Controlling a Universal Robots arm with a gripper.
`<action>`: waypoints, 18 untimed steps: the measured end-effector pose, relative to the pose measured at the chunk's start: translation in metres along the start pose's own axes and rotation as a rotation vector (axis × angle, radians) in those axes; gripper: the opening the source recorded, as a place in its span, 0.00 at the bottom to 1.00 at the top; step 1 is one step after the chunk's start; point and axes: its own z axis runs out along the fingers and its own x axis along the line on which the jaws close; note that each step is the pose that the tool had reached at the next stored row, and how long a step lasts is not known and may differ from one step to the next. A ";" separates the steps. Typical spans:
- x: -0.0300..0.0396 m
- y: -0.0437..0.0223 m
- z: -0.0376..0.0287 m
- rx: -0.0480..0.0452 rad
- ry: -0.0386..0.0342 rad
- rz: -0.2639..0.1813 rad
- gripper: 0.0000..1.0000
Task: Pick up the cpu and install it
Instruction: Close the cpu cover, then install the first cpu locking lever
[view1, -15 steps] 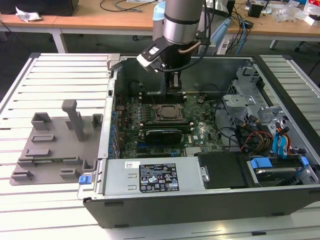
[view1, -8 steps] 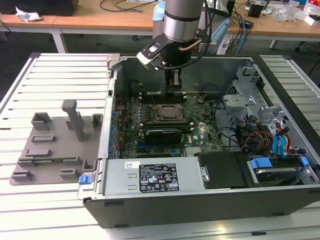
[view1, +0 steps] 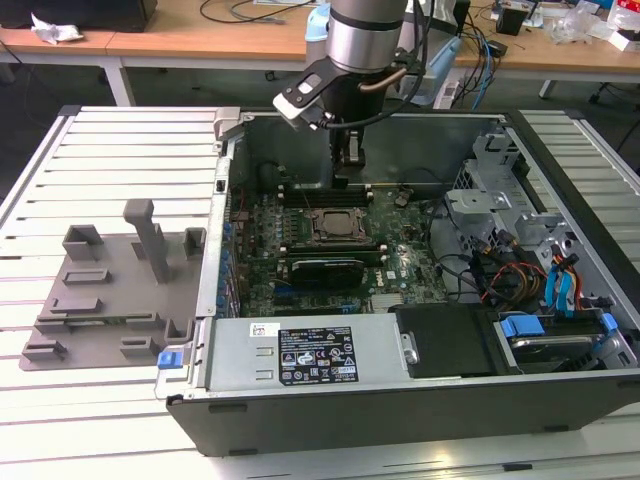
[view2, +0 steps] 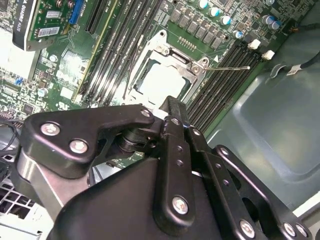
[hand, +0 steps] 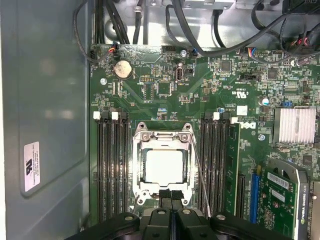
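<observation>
The cpu is a silvery-white square lying flat inside the metal frame of the motherboard socket, seen in both wrist views, cpu. In the exterior view the socket sits mid-board inside the open computer case. My gripper hangs just above the socket's edge, its two black fingers pressed together with nothing between them. The exterior view places the gripper over the far side of the board. The socket's thin lever wire stands out to one side.
Memory slots flank the socket on both sides. A graphics card stands close by. The case walls, drive bays and cables crowd the exterior view's right. A grey fixture tray lies at the exterior view's left.
</observation>
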 end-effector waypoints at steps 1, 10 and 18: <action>0.0000 0.0000 0.0000 0.0000 0.0000 0.000 0.11; 0.0000 0.0000 -0.0003 0.0000 -0.0001 0.000 0.11; 0.0000 0.0000 -0.0004 -0.0022 -0.0039 -0.089 0.11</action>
